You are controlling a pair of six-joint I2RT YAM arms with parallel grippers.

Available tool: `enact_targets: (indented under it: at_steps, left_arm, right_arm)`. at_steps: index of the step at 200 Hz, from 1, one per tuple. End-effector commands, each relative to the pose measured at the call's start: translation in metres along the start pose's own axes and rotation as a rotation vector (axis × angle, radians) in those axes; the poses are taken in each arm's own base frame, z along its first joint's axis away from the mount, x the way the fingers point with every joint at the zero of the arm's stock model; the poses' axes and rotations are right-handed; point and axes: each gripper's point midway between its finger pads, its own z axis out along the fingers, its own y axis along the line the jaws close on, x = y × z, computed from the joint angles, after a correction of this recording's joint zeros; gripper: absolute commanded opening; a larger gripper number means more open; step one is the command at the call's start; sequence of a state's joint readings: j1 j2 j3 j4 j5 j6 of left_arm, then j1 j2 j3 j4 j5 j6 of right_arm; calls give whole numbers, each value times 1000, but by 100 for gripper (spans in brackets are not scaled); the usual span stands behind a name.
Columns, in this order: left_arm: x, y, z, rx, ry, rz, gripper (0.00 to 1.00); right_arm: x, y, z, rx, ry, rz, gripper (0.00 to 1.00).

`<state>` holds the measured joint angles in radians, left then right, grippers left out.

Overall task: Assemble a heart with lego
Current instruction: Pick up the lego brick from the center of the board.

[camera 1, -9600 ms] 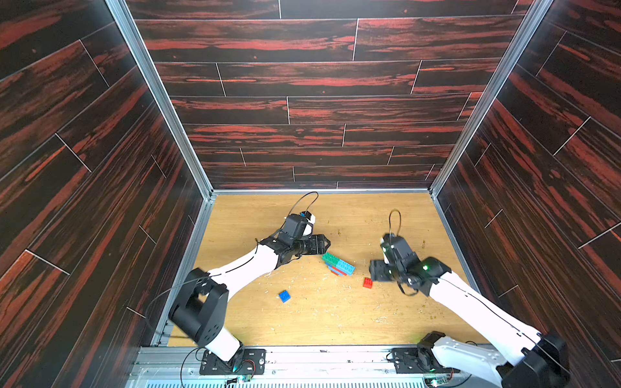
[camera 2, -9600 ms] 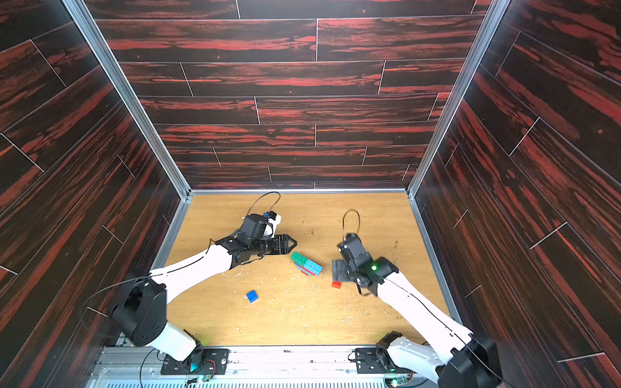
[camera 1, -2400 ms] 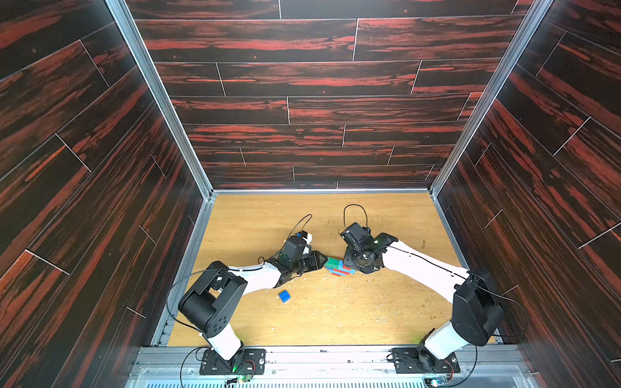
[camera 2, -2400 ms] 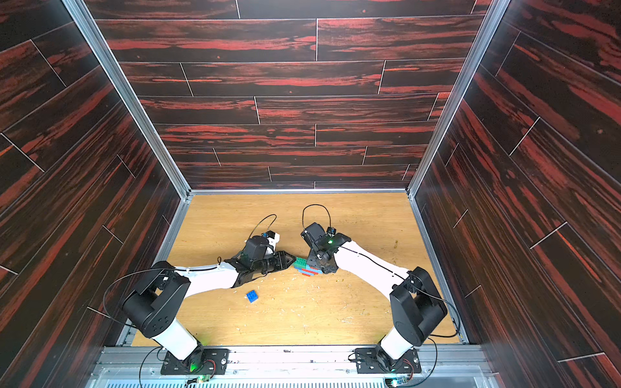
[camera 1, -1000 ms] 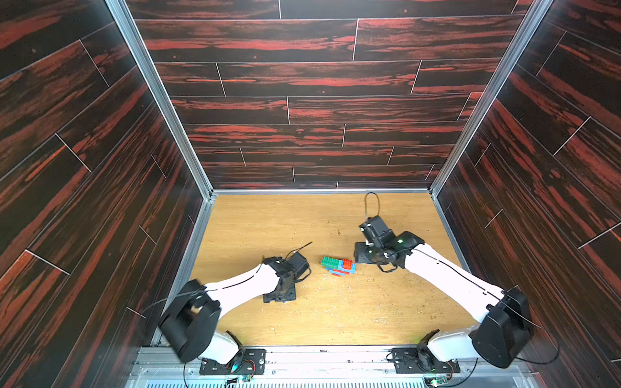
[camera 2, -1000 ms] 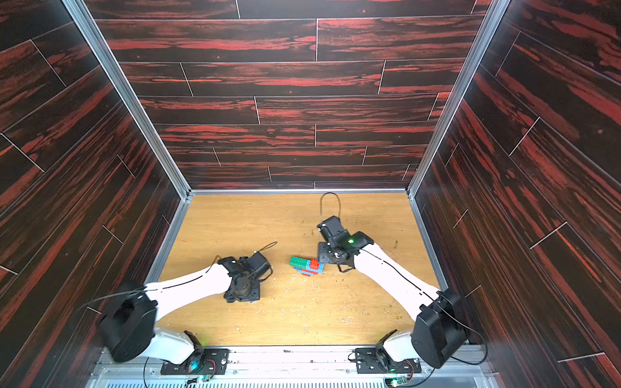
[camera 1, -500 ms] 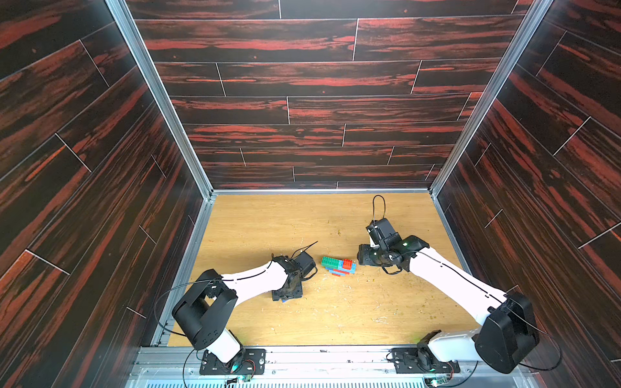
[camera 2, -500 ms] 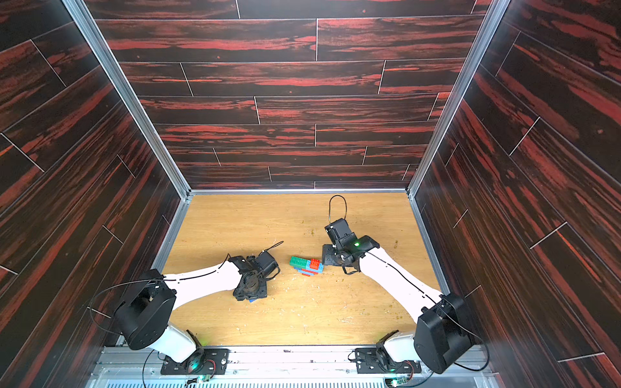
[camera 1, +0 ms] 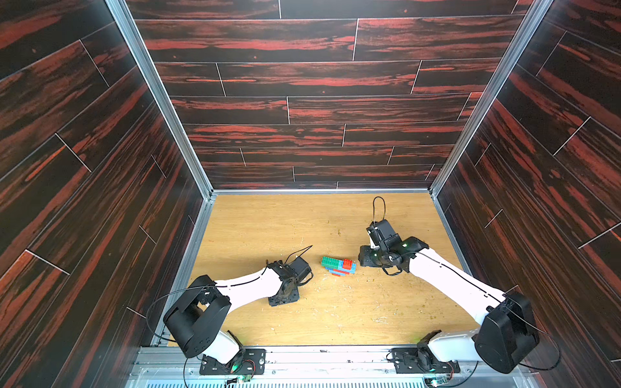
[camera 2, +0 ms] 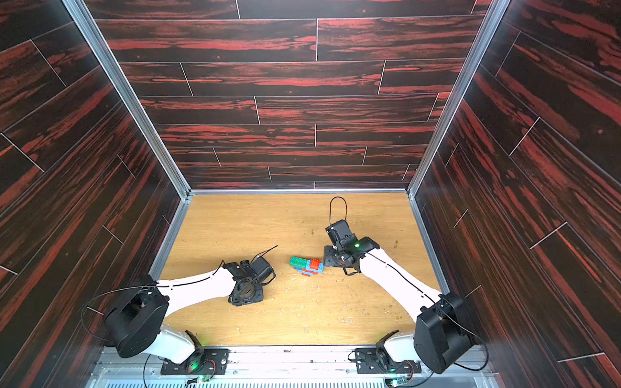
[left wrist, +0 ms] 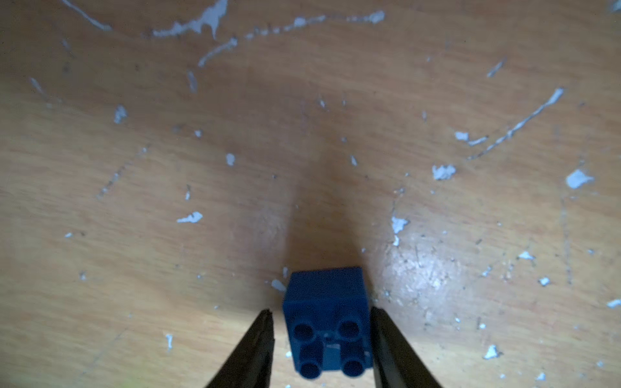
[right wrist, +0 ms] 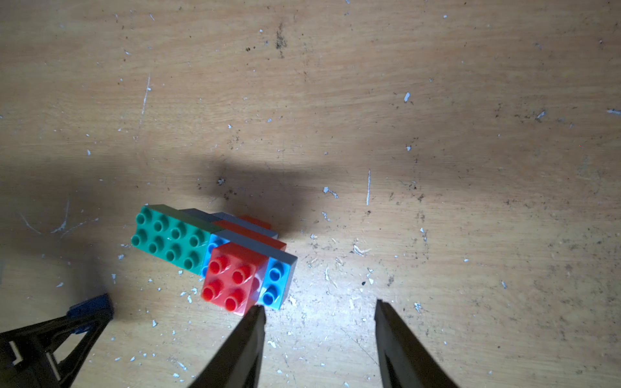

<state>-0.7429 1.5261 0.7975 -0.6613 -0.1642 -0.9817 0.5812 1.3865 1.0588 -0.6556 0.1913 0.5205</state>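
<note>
Dark, red-streaked plank walls (camera 1: 302,84) box in a scuffed wooden floor (camera 1: 268,221). The left gripper (left wrist: 321,312) points down with its jaws parted around a small dark-blue brick (left wrist: 327,302) that sits on the floor. One jaw is against the brick's side and the other stands a sliver off it, so the brick is not yet clamped. In both top views this gripper (camera 1: 284,297) (camera 2: 247,295) is left of centre and nearer than the heart. The right gripper (right wrist: 319,307) is released and holds nothing, and one jaw tip sits just beside the heart's red square. The heart (right wrist: 215,255) (camera 1: 338,266) lies mid-floor between the two grippers (camera 2: 306,265). Its green oblong is at the left end, with light-blue and red layers beneath, and the right gripper (camera 1: 364,260) is just to its right. White flecks (left wrist: 443,172) litter the floor around them.
</note>
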Motion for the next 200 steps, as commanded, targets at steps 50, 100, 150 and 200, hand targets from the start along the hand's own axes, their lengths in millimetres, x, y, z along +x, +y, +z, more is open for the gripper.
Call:
enact_targets:
  at_steps: [50, 100, 150, 200]
  left_arm:
    - [-10, -2, -4, -24, -30, 21, 45]
    - [-17, -10, -12, 19, -58, 47, 32]
    - [-44, -48, -64, 168, -150, 232, 19]
    - [-71, -128, -128, 402, -152, 404, 16]
  right_arm:
    - [3, -4, 0, -3, 3, -6, 53]
    - [7, -3, 3, -15, 14, 2, 51]
    - [3, 3, -9, -114, -10, 34, 49]
    - [7, 25, 1, -244, 34, 56, 48]
